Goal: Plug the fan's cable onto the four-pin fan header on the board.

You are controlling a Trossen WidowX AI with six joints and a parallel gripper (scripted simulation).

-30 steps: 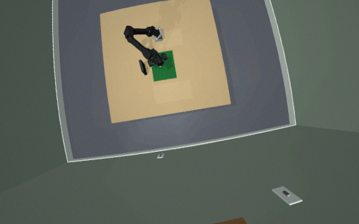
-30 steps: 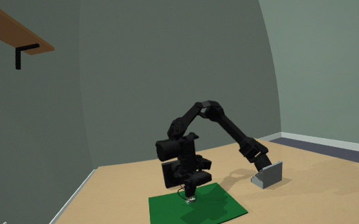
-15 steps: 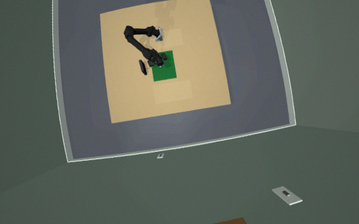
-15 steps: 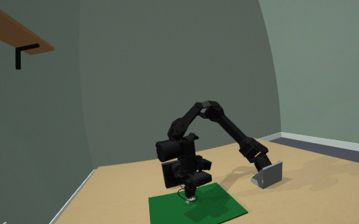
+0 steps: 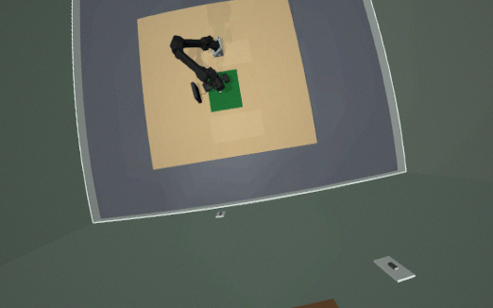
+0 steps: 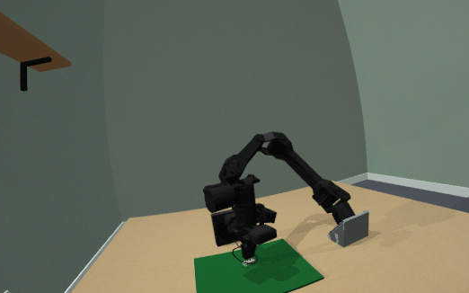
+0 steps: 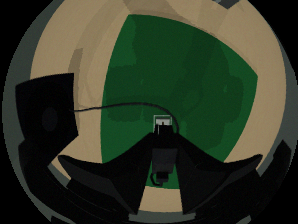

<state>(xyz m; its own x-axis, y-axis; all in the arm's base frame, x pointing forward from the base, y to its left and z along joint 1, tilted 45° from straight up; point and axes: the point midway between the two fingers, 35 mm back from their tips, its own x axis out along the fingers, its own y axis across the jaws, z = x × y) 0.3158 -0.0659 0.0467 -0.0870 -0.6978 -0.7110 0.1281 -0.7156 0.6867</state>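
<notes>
A black robot arm (image 6: 289, 157) arches over a tan table top (image 6: 402, 252) and points its gripper (image 6: 248, 253) straight down at about the middle of a green circuit board (image 6: 289, 274), low in the centre of the exterior view. The fingers are pinched nearly together on the fan cable's small plug (image 7: 161, 141), which the wrist view shows as a dark block between the two black fingers, just below the frame's centre. Directly beyond the plug's tip sits a pale, square four-pin fan header (image 7: 161, 121); the plug appears to meet it, though whether it is fully seated cannot be told at this size. A thin dark cable (image 7: 113, 104) trails from the plug leftward across the board to the black fan (image 5: 195, 92), which stands just off the board's left edge in the top view. The arm's grey base (image 6: 352, 229) sits well apart, at centre right of the exterior view.

The step in hand looks to be the insertion itself: plug lined up over the header and pressed down. The next move likely calls for a straight downward push until the plug bottoms out, then spreading the fingers and lifting clear without dragging the cable or brushing the board.
</notes>
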